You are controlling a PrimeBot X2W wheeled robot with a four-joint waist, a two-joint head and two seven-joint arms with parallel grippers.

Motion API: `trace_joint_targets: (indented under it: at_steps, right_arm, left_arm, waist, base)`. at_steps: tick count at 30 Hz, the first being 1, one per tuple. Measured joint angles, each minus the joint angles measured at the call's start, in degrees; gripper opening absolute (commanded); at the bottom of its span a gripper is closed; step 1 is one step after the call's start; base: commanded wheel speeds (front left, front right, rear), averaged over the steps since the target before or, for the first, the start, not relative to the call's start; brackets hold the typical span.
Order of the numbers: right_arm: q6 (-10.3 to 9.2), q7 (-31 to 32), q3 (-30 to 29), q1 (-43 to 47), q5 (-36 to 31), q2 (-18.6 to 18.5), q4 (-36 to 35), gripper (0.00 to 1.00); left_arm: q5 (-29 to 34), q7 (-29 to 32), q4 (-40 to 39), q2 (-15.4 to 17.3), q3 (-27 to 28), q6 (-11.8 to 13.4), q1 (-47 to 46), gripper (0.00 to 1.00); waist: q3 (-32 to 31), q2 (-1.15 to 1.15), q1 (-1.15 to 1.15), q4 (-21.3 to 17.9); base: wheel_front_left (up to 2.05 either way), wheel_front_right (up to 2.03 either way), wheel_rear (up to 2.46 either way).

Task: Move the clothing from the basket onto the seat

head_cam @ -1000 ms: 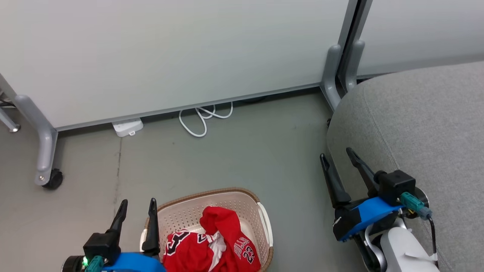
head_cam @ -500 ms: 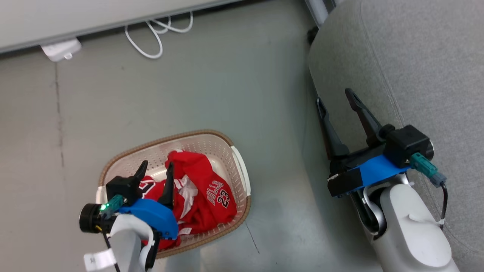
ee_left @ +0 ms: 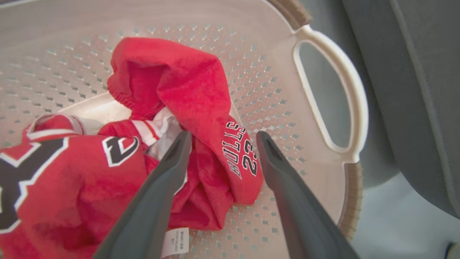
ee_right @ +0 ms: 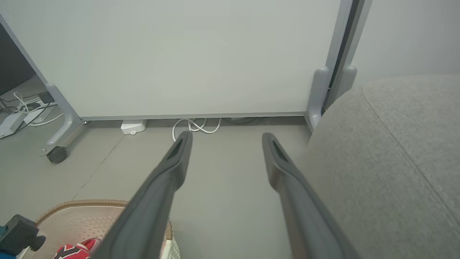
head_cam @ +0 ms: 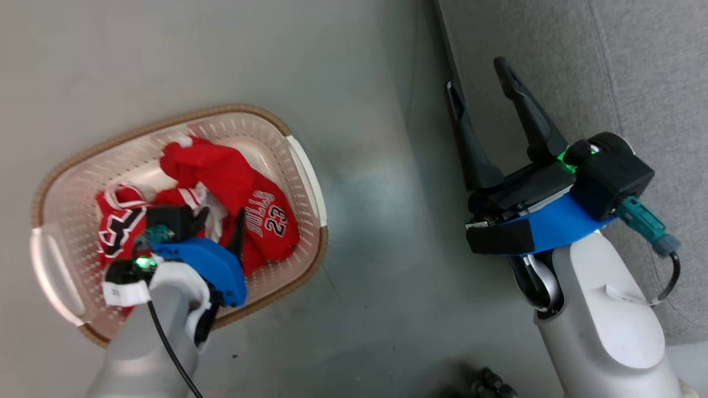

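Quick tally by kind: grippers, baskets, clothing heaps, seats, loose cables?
grippers: 2, left gripper and right gripper, both open
basket: 1
clothing heap: 1, red, bunched inside the basket
seat: 1, grey
white cable: 1
total: 6

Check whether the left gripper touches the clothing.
Cannot tell. In the left wrist view the open left gripper straddles a fold of the clothing, but neither contact nor gap shows plainly.
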Motion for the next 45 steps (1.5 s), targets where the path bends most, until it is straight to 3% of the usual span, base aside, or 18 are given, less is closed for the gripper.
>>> trace_joint_targets:
  at_steps: [11,21,22,23,45]
  right_arm:
    - [-0.01,-0.79,-0.96,0.07,1.29,0.0,-2.79,1.0]
    - [0.0,-1.15,-0.85,1.12,2.66,0.0,-3.18,1.0]
    - [0.0,-1.2,-0.99,1.29,2.67,0.0,-3.15,1.0]
    - [0.0,-1.23,-1.11,1.43,2.67,0.0,-3.13,1.0]
    - [0.0,-1.32,0.03,0.83,2.25,0.01,-2.31,1.0]
  left_arm:
    - [-4.7,3.94,5.68,2.19,-3.68,0.0,-7.16,1.0]
    - [-6.33,2.27,9.23,1.65,-5.48,0.0,-10.84,1.0]
    - [-6.42,2.15,9.51,1.58,-5.73,0.0,-11.13,0.44]
    - [-6.48,2.01,9.64,1.52,-6.09,0.0,-11.3,0.01]
    - [-12.39,-0.27,11.9,1.72,-11.12,0.0,-12.36,0.0]
  waist:
    - [9.08,0.0,0.0,-2.55]
    - [10.55,0.0,-0.01,-2.77]
    - [10.53,0.0,-0.01,-2.79]
    - [10.52,0.0,-0.01,-2.81]
    - [8.73,0.0,-0.01,-2.46]
  base:
    - [0.0,0.0,0.0]
    - [0.0,0.0,0.0]
    - [0.0,0.0,0.0]
    - [0.0,0.0,0.0]
    - [0.0,0.0,0.0]
